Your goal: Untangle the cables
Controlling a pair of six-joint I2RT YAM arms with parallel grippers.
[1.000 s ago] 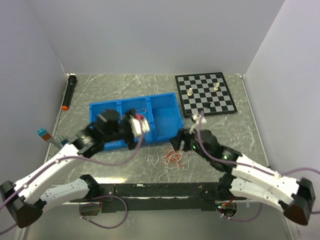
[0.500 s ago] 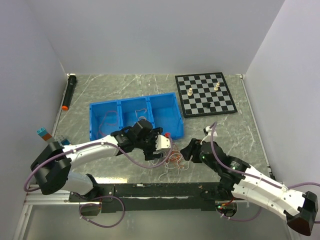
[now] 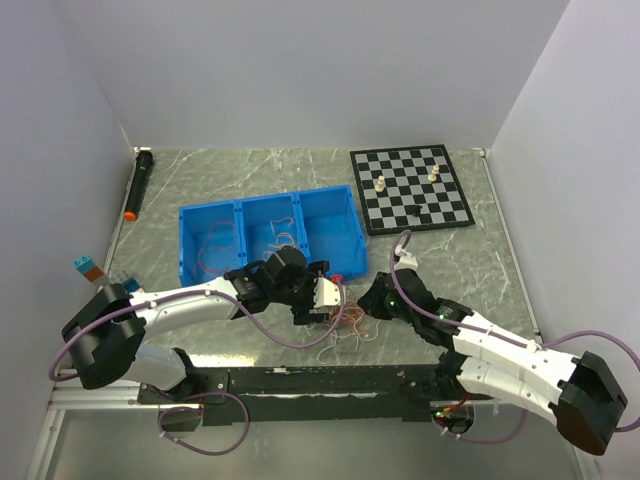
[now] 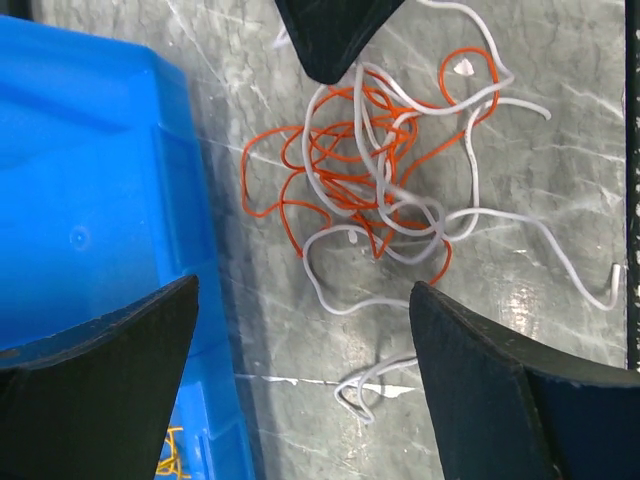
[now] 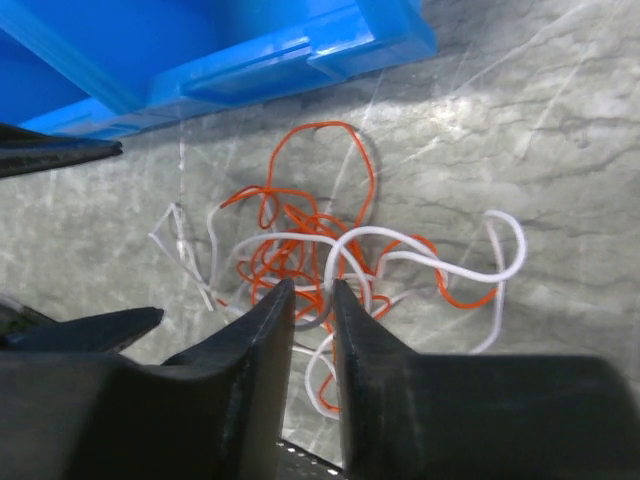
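- Top external view: the tangle of cables (image 3: pixel 340 318) lies on the marbled table (image 3: pixel 480 260), just near of the right end of the blue bin (image 3: pixel 240 203), between the two grippers
- The left gripper (image 4: pixel 305 290) has its fingers wide apart and holds nothing; the clump sits just beyond its tips
- The right gripper (image 5: pixel 312 290) has its fingers narrow, with only a slit between them, at the right side of the clump; I cannot tell whether a strand is pinched there
- Risk: orange and white strands cross many times, so a pull on one would likely drag the whole clump or draw the knot tighter
- Risk: the strands are thin and lie flat on the table, so the fingers may miss them or catch two at once
- Risk: both grippers crowd one small clump and could knock together; one left finger hangs by the bin's near wall and could shove it
- Count: two grippers; one clump of mixed orange and white, its strands too knotted to number; one short white strand (image 4: pixel 370 385) lying apart from it
- Count: one bin with three compartments, a few strands showing in the left and middle ones; one chessboard (image 3: pixel 450 205) far right with two pale pieces (image 3: pixel 381 183), perhaps one dark; one black cylinder (image 3: pixel 138 180) with an orange end, far left
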